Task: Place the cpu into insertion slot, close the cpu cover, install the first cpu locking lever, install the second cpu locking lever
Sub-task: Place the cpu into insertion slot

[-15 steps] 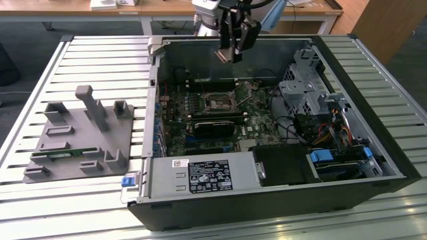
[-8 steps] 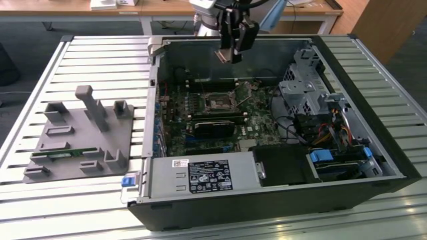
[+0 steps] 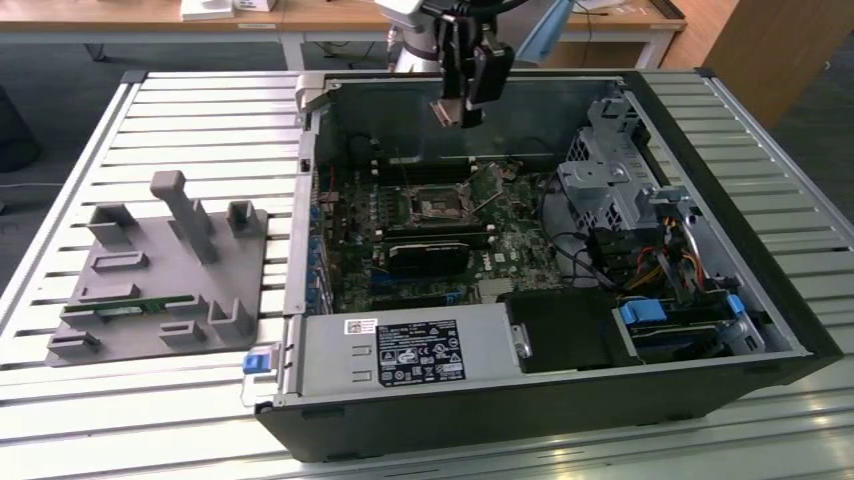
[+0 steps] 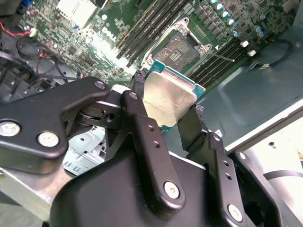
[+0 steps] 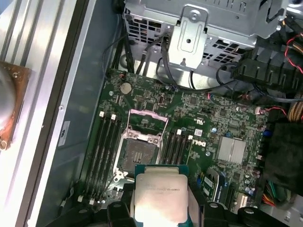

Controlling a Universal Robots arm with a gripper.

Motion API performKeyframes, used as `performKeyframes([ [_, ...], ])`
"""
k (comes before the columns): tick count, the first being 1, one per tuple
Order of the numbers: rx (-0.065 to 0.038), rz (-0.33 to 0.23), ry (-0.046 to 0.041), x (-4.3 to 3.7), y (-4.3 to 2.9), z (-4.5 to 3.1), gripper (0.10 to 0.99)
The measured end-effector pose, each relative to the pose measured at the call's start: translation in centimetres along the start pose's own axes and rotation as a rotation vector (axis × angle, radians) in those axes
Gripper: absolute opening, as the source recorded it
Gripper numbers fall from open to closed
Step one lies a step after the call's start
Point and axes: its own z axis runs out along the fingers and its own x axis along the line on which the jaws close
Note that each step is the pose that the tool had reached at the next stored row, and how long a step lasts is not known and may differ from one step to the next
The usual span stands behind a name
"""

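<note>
My gripper (image 3: pixel 462 110) hangs above the open computer case, near its back wall, shut on the cpu. In both wrist views the cpu (image 4: pixel 166 100) (image 5: pixel 160 193) is a small square chip with a silver-grey top and a green rim, clamped by its edges between the black fingers (image 4: pixel 138 94). The insertion slot (image 3: pixel 437 206) (image 4: pixel 182 49) (image 5: pixel 138 154) lies on the green board below, bare, dark in the middle. The cpu cover (image 5: pixel 147 119) stands swung open at the slot's edge toward the drive cage. Chip and slot are well apart.
Long black memory slots (image 5: pixel 105 146) flank the socket on both sides. A silver drive cage (image 3: pixel 607 180) and cables fill the case on the exterior view's right, a power supply (image 3: pixel 400 352) the front. A grey fixture (image 3: pixel 160 270) sits outside the case at the exterior view's left.
</note>
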Motion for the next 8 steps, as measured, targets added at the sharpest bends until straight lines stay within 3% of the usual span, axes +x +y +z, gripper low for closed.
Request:
performKeyframes([
  [8, 0.004, 0.072, -0.0098, 0.03, 0.0, 0.04, 0.533],
])
